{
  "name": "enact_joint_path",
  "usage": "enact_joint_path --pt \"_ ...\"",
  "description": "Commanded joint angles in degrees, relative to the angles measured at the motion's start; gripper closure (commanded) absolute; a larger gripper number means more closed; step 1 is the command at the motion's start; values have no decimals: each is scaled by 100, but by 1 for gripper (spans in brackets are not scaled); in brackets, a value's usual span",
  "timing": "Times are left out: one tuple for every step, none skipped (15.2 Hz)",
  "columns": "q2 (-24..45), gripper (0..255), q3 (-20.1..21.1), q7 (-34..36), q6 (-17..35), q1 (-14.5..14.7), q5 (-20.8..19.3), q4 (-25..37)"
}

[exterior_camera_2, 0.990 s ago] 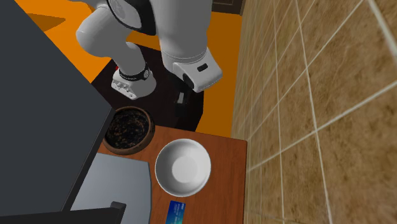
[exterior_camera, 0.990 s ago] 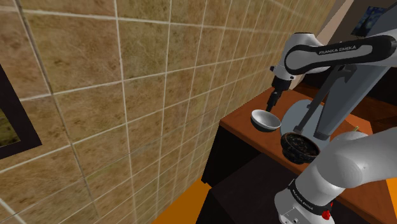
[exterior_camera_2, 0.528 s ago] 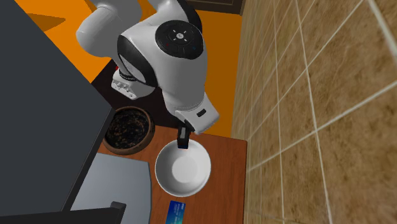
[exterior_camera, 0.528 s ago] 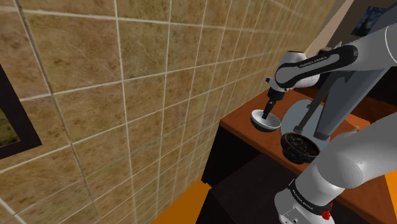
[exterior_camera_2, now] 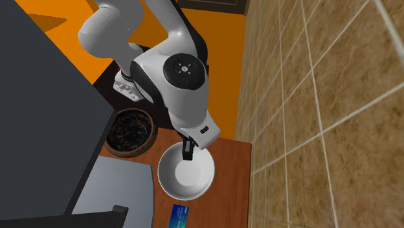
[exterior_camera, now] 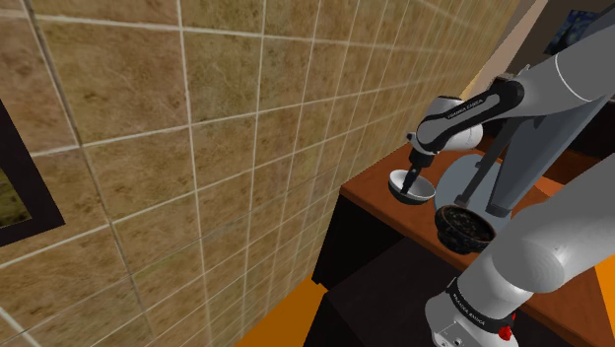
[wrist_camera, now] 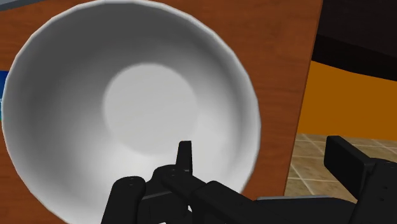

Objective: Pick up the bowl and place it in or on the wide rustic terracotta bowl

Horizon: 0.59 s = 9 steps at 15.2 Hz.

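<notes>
the white bowl (exterior_camera_2: 184,176) sits on the wooden table (exterior_camera_2: 230,170), close to the tiled wall (exterior_camera_2: 311,97). the dark bowl (exterior_camera_2: 131,133) stands just beside it, with a grey slab (exterior_camera_2: 120,184) and a blue card (exterior_camera_2: 179,216) near. the gripper (wrist_camera: 264,153) is spread, its 2 fingers straddling the white bowl's rim, 1 inside.

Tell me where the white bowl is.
In the second exterior view the white bowl sits on the wooden table, right of the dark bowl and beneath the gripper.
</notes>
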Motion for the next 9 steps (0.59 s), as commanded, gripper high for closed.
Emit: enact_joint_path --pt "121 0 -31 -38 166 21 49 -48" --pt "122 0 -30 -39 166 21 49 -48" --pt "121 0 -30 -38 166 20 49 -48" --pt "122 0 -30 -39 166 20 49 -48" --pt "122 0 -30 -39 166 20 49 -48" --pt "122 0 -30 -39 166 20 49 -48" --pt "122 0 -30 -39 166 20 49 -48" --pt "121 0 -30 -38 165 20 49 -48" --pt "121 255 -30 -38 165 20 49 -48"
